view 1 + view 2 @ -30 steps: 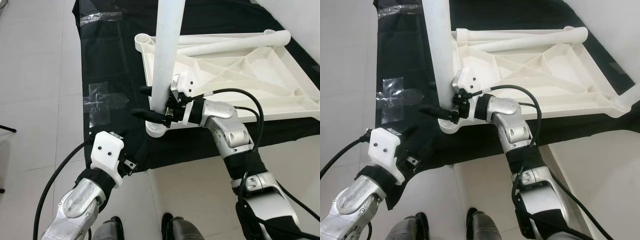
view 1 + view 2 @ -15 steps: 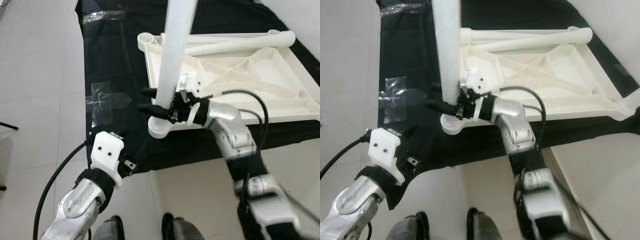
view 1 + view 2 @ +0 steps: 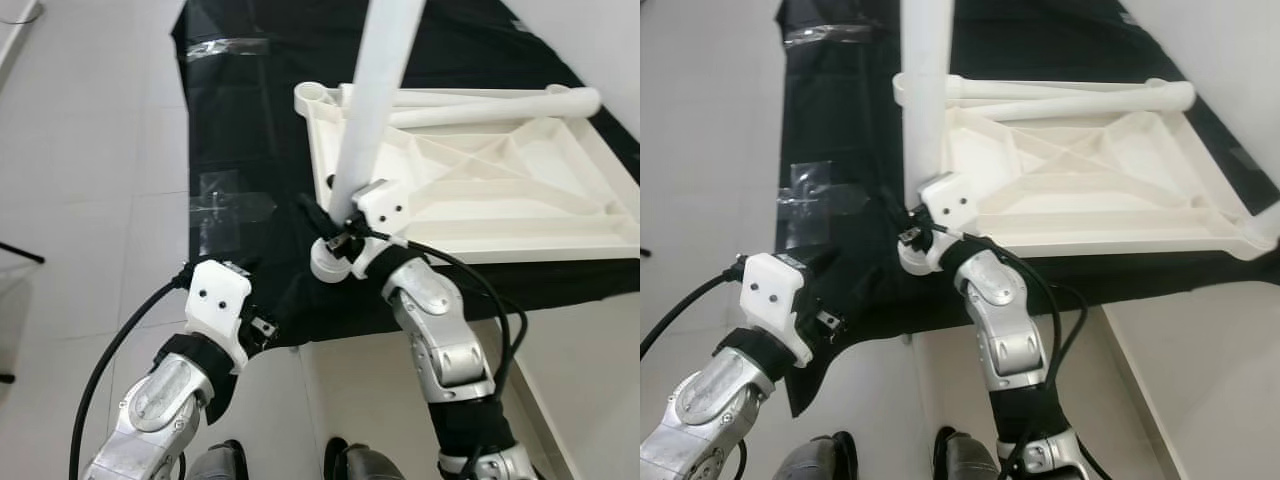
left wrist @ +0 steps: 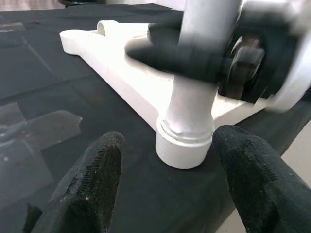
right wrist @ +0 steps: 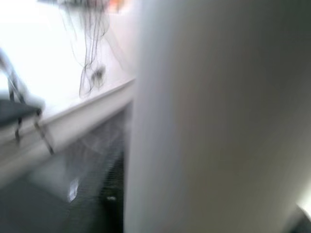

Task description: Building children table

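The right gripper clamps the white table leg standing in the near corner socket of the upturned tabletop. The left gripper, fingers spread and empty, hovers beside that socket.

Pale tiled floor — black sheet on a table above it, bearing the upturned white tabletop, apparently taped.

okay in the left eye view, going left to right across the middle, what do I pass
Floor tiles → clear tape on the black cloth → right hand clamped on the upright table leg → upturned tabletop.
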Motion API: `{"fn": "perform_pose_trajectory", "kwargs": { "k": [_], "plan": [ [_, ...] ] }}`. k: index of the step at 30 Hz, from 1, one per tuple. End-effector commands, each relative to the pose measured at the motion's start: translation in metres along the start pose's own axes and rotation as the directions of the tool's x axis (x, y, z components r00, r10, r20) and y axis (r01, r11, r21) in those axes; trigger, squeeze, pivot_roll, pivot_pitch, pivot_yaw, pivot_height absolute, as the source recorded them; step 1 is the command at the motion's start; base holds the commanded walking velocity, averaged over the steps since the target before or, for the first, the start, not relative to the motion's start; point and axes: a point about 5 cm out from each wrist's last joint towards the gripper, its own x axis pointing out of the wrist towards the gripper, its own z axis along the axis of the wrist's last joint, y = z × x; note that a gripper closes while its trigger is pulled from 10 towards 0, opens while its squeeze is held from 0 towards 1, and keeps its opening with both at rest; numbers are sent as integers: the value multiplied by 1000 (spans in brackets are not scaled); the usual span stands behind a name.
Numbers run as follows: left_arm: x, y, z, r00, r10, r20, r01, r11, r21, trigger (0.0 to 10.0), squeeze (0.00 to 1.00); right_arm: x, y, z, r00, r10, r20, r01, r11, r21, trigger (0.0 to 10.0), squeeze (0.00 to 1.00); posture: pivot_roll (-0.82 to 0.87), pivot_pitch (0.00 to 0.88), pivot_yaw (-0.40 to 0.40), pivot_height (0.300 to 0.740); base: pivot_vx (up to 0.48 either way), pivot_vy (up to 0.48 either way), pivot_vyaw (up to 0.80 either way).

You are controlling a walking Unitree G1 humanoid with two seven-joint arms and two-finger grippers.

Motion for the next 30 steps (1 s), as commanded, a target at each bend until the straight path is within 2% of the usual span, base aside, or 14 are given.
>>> {"fn": "perform_pose_trajectory", "kwargs": {
  "k": [1,2,4,7,8,9,10,12,14,20,21,22,23,30],
  "plan": [
    [-2,0,-6,1000,-1,-29,1,1000,-14,10000,0,-5,-3,-21,997,2,-82,-1,1000,21,10000,1000,89,268,-99,740,0,0,0],
    [-2,0,-6,1000,-2,-28,2,1000,-14,10000,0,-2,-4,-16,998,33,-47,-32,999,34,10000,1000,93,268,-98,740,0,0,0],
    [-2,0,-5,1000,-6,-28,5,1000,-13,10000,0,5,-2,0,982,181,49,-183,982,36,10000,1000,96,266,-97,740,0,0,0],
    [-2,0,-6,1000,-6,-28,6,1000,-13,10000,0,6,-3,7,966,249,72,-250,968,4,10000,937,97,266,-93,740,0,0,0],
    [-2,0,-6,1000,-7,-29,6,1000,-12,10000,0,8,-5,14,945,315,90,-315,949,-20,10000,0,96,265,-89,740,0,0,0],
    [-2,0,-6,1000,-9,-30,8,1000,-13,10000,0,11,-8,20,916,389,94,-386,921,-43,10000,0,100,268,-89,740,0,0,0],
    [-2,0,-6,1000,-9,-30,8,1000,-13,10000,0,11,-8,20,916,389,94,-386,921,-43,10000,0,100,268,-89,740,0,0,0],
    [-2,-2,-6,999,-14,-31,13,1000,-15,10000,0,14,-12,27,853,513,101,-510,859,-54,10000,0,107,268,-91,740,0,0,0],
    [-3,-3,-6,999,-17,-32,16,1000,-16,10000,0,19,-18,30,808,581,94,-579,814,-53,10000,0,108,269,-91,740,0,0,0],
    [-4,-5,-7,999,-33,-43,32,999,-15,10000,0,29,-30,34,795,600,88,-598,800,-48,10000,0,116,271,-96,740,0,0,0],
    [-5,-8,-8,997,-50,-53,49,999,-17,10000,0,35,-38,39,784,615,92,-613,789,-47,5529,0,120,269,-96,740,0,0,0],
    [-5,-8,-8,997,-50,-53,49,999,-17,10000,0,35,-38,39,784,615,92,-613,789,-47,5529,0,120,269,-96,740,0,0,0],
    [-5,-9,-9,996,-58,-62,58,998,-11,10000,0,37,-43,45,770,629,109,-629,776,-37,0,0,121,268,-95,740,0,0,0],
    [-6,-10,-10,996,-59,-67,59,998,-5,10000,0,36,-52,46,750,651,116,-653,757,-25,0,0,120,261,-94,740,0,0,0]
  ]
}}
